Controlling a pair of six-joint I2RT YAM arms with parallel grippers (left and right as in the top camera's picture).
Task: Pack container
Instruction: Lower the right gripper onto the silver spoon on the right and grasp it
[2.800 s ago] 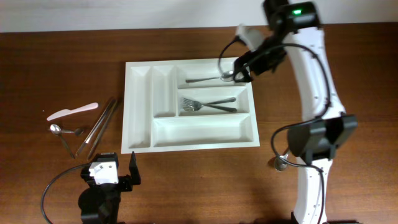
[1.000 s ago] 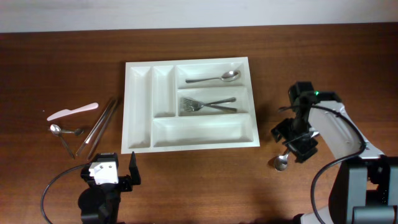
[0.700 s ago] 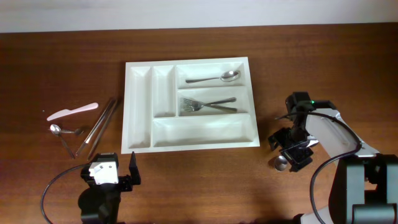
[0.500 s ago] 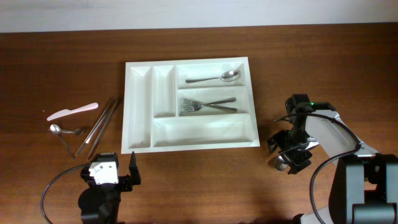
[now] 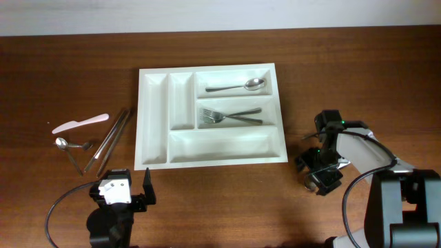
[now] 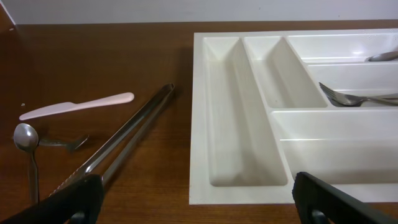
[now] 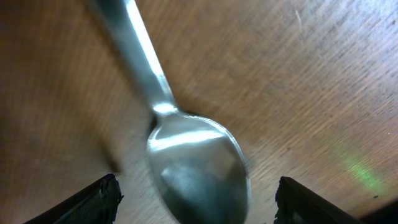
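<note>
Overhead: container (image 5: 220,145) sits mid-tabletop (image 5: 69,69), long side running 9 to 3 o'clock. The packed spoon (image 5: 238,87) is in the top long compartment and two forks (image 5: 231,116) in the middle one. The bottom compartment and both narrow uprights are bare. At 9 o'clock of it, apart from it: tongs (image 5: 110,138), pale knife (image 5: 80,123), small spoon (image 5: 63,145). Right gripper (image 5: 318,176) is low at 4 o'clock of the container; what's under it is partly hidden here. Left gripper (image 5: 127,189) is at 7 o'clock.

Left wrist: left gripper (image 6: 199,208) has its jaws fully apart and nothing between them. It looks at the container's (image 6: 199,124) near corner, with tongs (image 6: 118,143), pale knife (image 6: 74,106) and small spoon (image 6: 25,138) at 9 o'clock.

Right wrist: this view shows the loose spoon (image 7: 199,168), flat on the wood, handle to 11 o'clock. Right gripper (image 7: 198,196) jaws are wide, one on each side of the bowl, not gripping.

Surface is dark wood grain, with a pale wall (image 5: 138,14) strip at 12 o'clock.
</note>
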